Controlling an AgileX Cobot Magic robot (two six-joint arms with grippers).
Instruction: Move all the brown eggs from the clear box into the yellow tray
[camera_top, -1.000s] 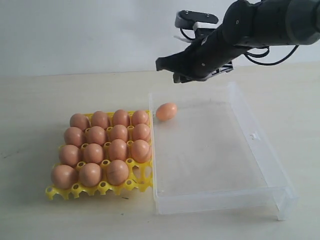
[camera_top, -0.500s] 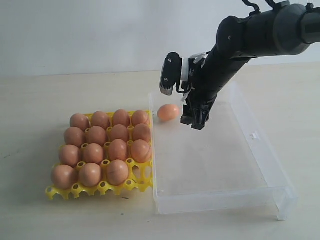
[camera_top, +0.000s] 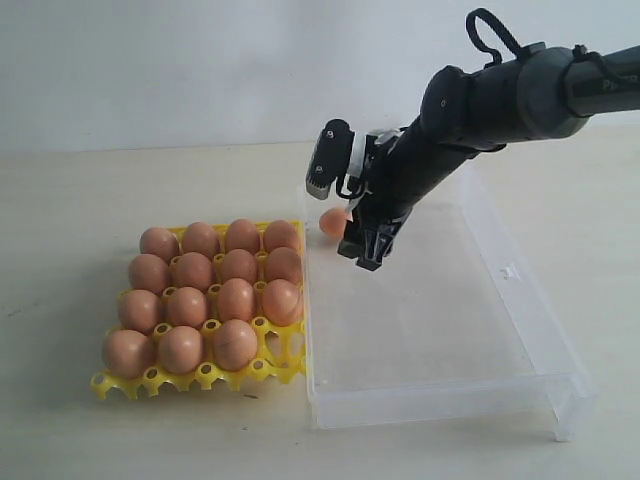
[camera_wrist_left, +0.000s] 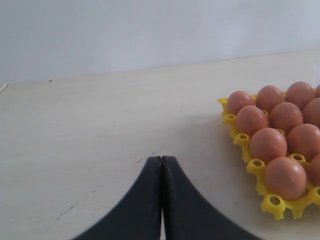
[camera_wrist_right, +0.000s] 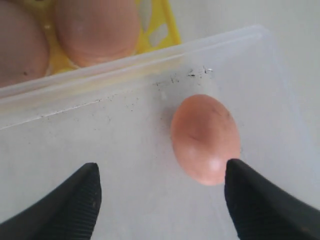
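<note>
- Pale tabletop (camera_top: 80, 200); yellow tray (camera_top: 205, 378) one short;
- right gripper (camera_top: 368, 250) dropped into clear box (camera_top: 520, 300), jaws spread by last brown egg (camera_top: 333, 221) (final pick, likely); left gripper (camera_wrist_left: 161, 200) closed.

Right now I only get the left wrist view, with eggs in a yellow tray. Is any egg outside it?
Observer: Yes, one brown egg lies in the clear box, in a corner on the yellow tray side.
Visitor: Is something going for it?
Observer: The right arm is down at it, jaws open, egg not gripped.
Visitor: Any room for it?
Observer: One empty cup, at the tray's corner beside the box.
</note>
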